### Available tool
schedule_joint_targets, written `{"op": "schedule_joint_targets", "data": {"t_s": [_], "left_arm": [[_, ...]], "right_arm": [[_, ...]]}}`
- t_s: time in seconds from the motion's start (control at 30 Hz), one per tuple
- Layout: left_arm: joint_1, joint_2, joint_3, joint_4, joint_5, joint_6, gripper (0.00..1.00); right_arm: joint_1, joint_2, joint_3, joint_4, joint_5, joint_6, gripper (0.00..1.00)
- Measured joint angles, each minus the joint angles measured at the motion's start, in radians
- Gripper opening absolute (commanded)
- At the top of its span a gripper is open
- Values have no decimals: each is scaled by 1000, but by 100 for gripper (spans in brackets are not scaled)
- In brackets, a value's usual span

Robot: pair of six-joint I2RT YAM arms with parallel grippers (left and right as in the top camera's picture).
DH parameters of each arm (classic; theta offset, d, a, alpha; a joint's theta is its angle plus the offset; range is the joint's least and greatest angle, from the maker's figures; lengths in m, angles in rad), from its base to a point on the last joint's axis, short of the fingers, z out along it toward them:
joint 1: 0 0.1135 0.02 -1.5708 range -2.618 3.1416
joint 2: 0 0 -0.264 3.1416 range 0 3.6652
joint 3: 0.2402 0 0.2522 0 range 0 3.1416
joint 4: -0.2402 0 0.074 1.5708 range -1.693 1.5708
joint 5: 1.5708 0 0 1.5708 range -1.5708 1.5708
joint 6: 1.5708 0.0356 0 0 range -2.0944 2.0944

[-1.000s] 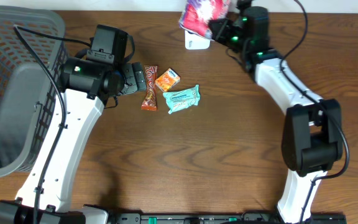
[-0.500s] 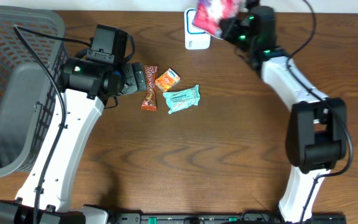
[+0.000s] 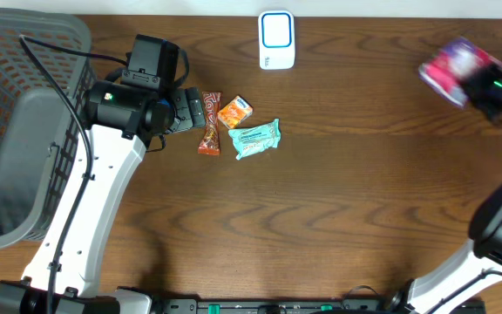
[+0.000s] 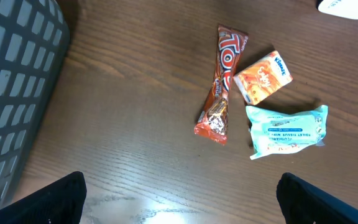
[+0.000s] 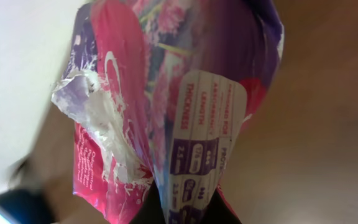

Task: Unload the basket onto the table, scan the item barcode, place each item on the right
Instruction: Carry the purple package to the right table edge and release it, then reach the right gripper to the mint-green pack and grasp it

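Observation:
The item, a pink and purple plastic packet (image 3: 452,68), hangs in the air at the far right of the table. My right gripper (image 3: 479,81) is shut on it. In the right wrist view the packet (image 5: 185,106) fills the frame, its crumpled end pinched between the dark fingers (image 5: 225,214) at the bottom edge. The white scanner with a blue ring (image 3: 276,39) lies at the back middle of the table, well left of the packet. My left gripper (image 3: 192,109) stands open over bare wood, left of a chocolate bar (image 3: 209,123). Nothing is between its fingers (image 4: 55,199).
An orange box (image 4: 263,77) and a teal tissue packet (image 4: 286,130) lie next to the chocolate bar (image 4: 221,84). A grey mesh basket (image 3: 24,131) takes up the left edge of the table. The scanner's corner (image 4: 353,6) shows at the top right of the left wrist view.
My right arm has swung the packet from over the scanner to the far right edge of the table. The left arm has not moved.

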Motion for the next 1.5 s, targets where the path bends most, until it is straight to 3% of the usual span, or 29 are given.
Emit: {"op": "schedule_joint_targets", "data": {"t_s": [0.13,0.2,0.3,0.37,0.4,0.63,0.83,1.17,1.3,1.5], "left_arm": [[0,0,0,0,0,0,98],[0,0,0,0,0,0,98],[0,0,0,0,0,0,98],[0,0,0,0,0,0,98],[0,0,0,0,0,0,98],[0,0,0,0,0,0,98],[0,0,0,0,0,0,98],[0,0,0,0,0,0,98],[0,0,0,0,0,0,98],[0,0,0,0,0,0,98]], "right_arm": [[-140,0,0,-60,49,-52,1],[-190,0,0,-59,64,-62,10],[-254,0,0,-46,90,-75,80],[-280,0,0,-43,111,-82,96],[-284,0,0,-42,116,-89,99],[-278,0,0,-77,59,-216,99],[-201,0,0,-94,-199,-304,99],[227,-1,-37,-274,-334,-402,99],[452,-1,-148,-192,-338,-419,99],[723,-1,-248,-10,-210,-190,99]]}}
